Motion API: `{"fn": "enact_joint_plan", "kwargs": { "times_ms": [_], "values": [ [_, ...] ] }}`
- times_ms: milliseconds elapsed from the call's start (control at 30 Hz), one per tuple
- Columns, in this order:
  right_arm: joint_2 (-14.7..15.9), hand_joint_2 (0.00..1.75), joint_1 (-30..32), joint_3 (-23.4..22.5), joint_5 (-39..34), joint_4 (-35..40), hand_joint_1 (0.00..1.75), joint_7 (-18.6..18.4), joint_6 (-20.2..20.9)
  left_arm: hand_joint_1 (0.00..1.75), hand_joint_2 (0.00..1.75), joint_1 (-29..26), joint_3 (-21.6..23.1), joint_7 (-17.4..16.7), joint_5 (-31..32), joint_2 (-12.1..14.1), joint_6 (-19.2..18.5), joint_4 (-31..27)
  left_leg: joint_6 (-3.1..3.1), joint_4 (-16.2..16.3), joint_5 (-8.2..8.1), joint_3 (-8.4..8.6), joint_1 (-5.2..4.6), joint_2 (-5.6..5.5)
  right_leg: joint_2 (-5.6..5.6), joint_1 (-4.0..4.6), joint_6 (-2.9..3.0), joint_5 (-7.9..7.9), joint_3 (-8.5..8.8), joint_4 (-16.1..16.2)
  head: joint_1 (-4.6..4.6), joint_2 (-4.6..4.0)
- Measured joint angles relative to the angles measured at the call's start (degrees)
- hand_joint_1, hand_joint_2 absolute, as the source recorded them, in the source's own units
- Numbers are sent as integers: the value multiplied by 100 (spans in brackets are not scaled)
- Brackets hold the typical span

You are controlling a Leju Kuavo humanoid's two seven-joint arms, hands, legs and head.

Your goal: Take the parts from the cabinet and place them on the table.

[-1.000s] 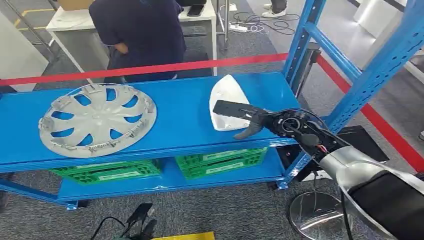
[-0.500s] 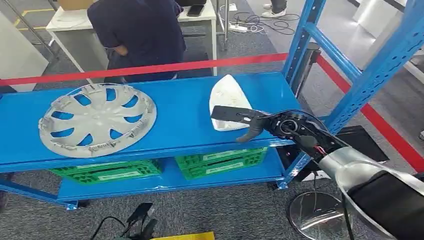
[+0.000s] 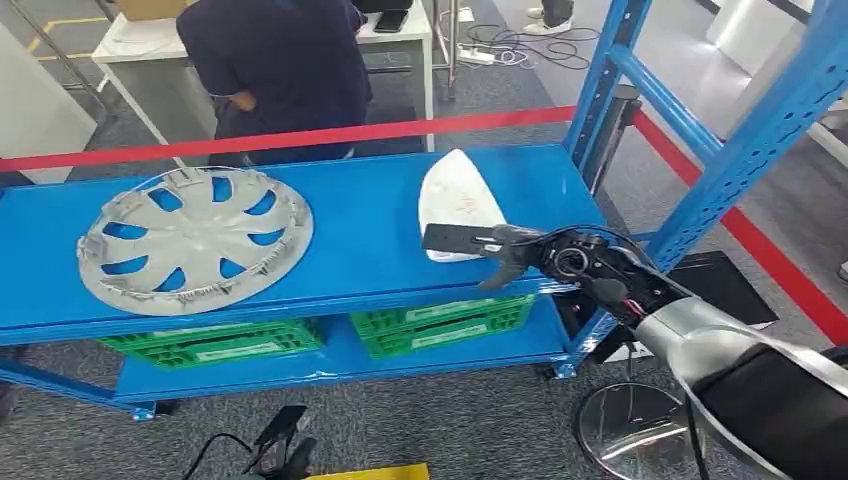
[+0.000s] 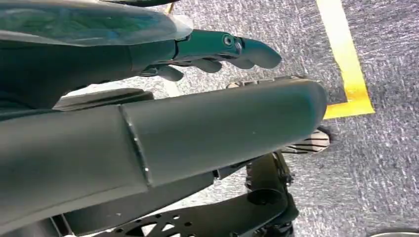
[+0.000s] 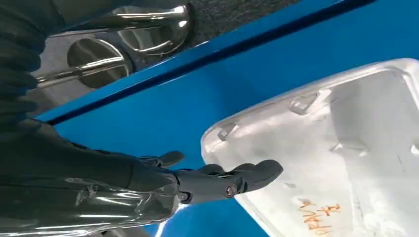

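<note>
At the bottom centre of the head view hangs the left hand, empty, fingers apart. On the lower shelf of the blue cabinet stand two green crates; their contents are not visible. At centre right the right hand, flat and open, holds nothing over the near edge of the white cover part. On the left lies the silver hubcap. Behind the red tape stands a person.

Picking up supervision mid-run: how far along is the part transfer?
Nothing looks moved yet: the wheel cover and the white shell part both lie on the blue shelf. In hand: the right hand reaches over the shell's near edge, holding nothing. Left: grasp both and carry them to the table.
</note>
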State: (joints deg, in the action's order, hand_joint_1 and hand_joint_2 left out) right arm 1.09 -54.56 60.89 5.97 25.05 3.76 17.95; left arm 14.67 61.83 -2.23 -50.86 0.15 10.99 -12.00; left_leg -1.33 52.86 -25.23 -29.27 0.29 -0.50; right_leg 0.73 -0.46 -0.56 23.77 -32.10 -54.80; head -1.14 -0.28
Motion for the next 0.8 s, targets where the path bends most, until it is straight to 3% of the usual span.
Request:
{"fn": "enact_joint_plan", "kwargs": {
  "times_ms": [367, 800],
  "values": [
    [-7, 175, 12, 140, -9, -22, 0, 142, -79, 0, 0, -1, 0, 53, -46, 2, 0, 0, 0, 0, 0, -1, 0, 0, 0, 0, 0, 0, 0, 0, 0, 0],
    [-81, 175, 14, 304, 470, -85, 0, 293, -695, 0, 0, -6, 0, 81, -101, 2, 46, 0, 0, 0, 0, -1, 0, -1, -1, 0, 0, 0, 1, 0, 0, 0]
  ]
}}
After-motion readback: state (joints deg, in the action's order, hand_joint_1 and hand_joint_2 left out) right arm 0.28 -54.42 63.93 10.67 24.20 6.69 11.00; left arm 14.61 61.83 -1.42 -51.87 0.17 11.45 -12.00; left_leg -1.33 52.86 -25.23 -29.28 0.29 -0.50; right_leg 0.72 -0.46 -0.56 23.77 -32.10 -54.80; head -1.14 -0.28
